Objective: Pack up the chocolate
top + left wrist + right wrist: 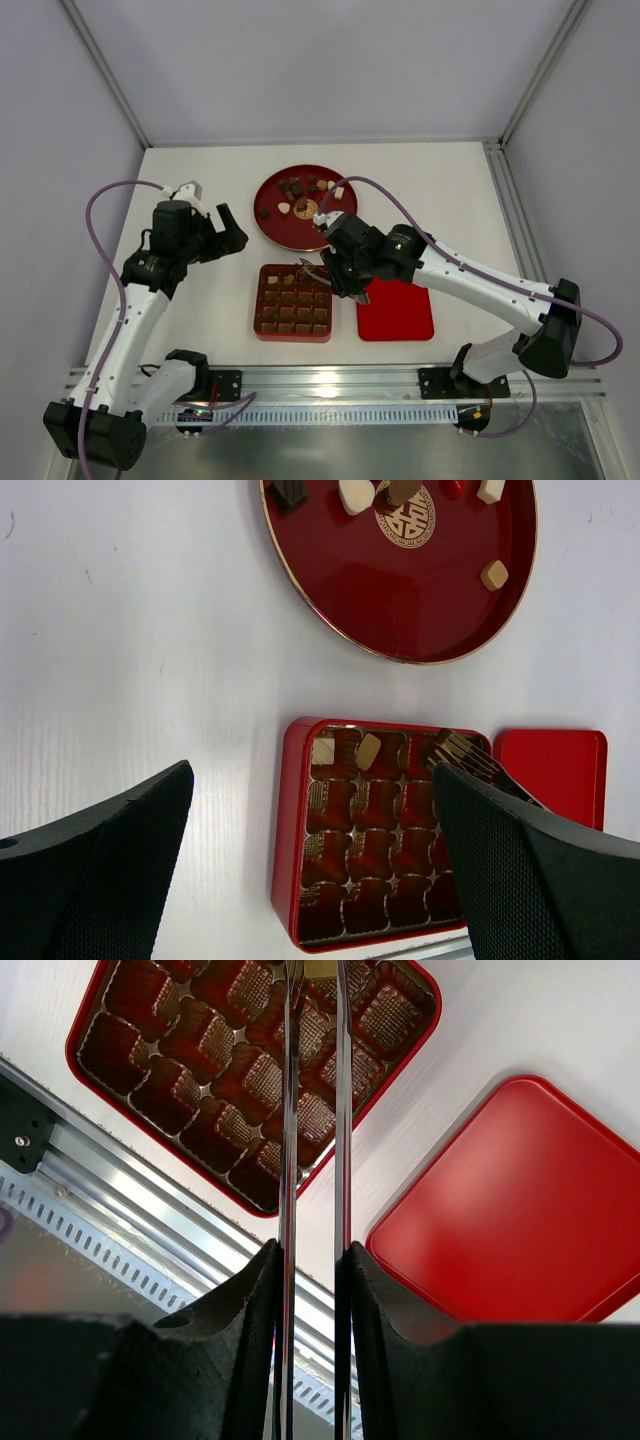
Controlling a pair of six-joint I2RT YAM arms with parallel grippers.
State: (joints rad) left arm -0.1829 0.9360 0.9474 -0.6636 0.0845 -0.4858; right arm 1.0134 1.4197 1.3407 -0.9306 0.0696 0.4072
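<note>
Now seemingly partway through the placing step. Clamped in the right hand (312, 1255), fingers closed partway onto both blades: metal tongs (291, 1110), tips reaching over the far right corner of the red grid box (290, 830). Impossible to tell from any view whether anything pinched between those tips. The left hand (312, 780) spread fully wide, gripping nothing, hanging above the surface (150, 630) to the left of the box. Most of the chocolate (493, 575) out on the round red plate (400, 620) beyond the box, dark, mid-brown and cream pieces lying loose; two pale pieces (368, 750) already seated in the box's far row, the other cups seemingly bare liners. Beside the box on its right, the flat red lid (520, 1210), not touching it. Likely well short of done. Next, if loaded: lower the tips squarely into an unfilled cup, ease the squeeze, lift straight up without dragging the liner. If unloaded: swing back to the plate, straddle one piece with the blades, squeeze gently.
</note>
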